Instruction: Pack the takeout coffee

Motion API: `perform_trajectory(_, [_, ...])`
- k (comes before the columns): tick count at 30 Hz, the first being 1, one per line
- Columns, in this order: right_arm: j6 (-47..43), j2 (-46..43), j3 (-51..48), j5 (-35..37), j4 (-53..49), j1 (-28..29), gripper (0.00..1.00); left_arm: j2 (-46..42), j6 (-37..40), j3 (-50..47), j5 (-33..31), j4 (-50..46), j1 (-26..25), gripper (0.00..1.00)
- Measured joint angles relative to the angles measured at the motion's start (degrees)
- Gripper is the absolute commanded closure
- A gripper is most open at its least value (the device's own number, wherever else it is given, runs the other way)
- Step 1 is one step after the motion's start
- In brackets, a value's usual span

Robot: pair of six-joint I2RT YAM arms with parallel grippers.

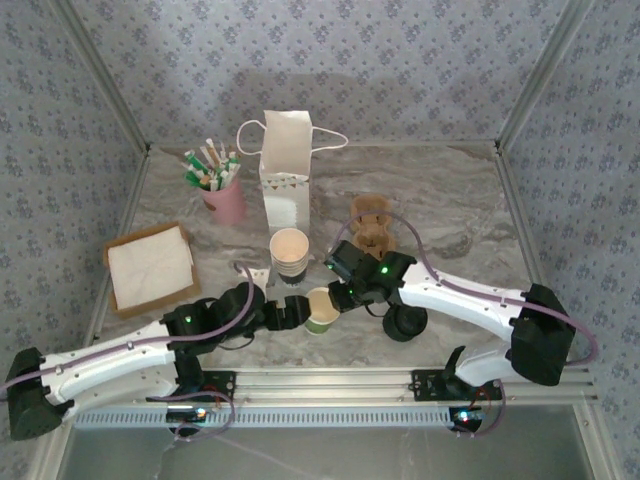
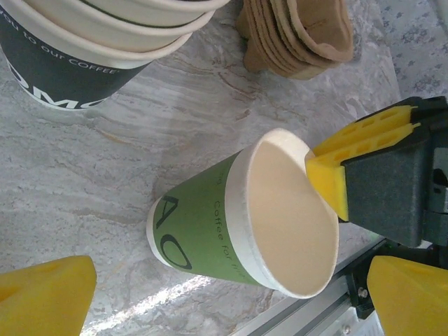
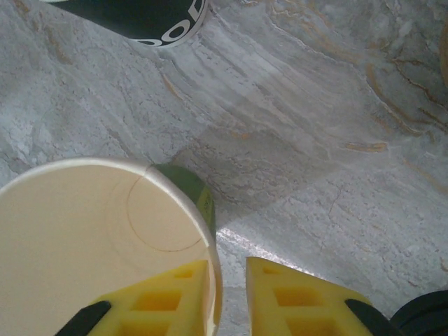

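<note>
Near the tabletop's (image 1: 450, 200) near edge, the right gripper (image 3: 227, 269) is straddling the cup's (image 2: 210, 224) rim, jaws barely parted; the left gripper (image 1: 290, 312) is hovering just left, wide open, empty.

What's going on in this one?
The right fingers straddle the rim of a lidless green paper cup, one inside, one outside, with a small gap showing. The left fingers are spread wide on either side of the same cup, not touching it. The white paper bag stands behind the stack of cups.
</note>
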Motion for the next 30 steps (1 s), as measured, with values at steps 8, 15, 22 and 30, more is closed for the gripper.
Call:
perform_trajectory(8, [0.20,-0.90,0.76,1.68,-1.79,0.00,0.55,2.34,0.48,2.69,-1.51,-1.99,-2.40,0.01])
perform_trajectory(15, [0.59,-6.51,1.84,3.02,-5.38,-0.02,0.23,2.29,1.07,6.47,-3.63,-3.56,-3.72,0.01])
perform_trajectory(22, [0.83,-13.44,1.84,5.60,-10.01,-1.31,0.00,0.52,1.07,7.50,-6.23,-7.87,-5.22,0.00])
perform_trajectory(30, [4.26,-23.39,1.14,9.35,-16.13,-7.08,0.00,2.62,2.38,12.79,-6.82,-9.92,-6.80,0.01])
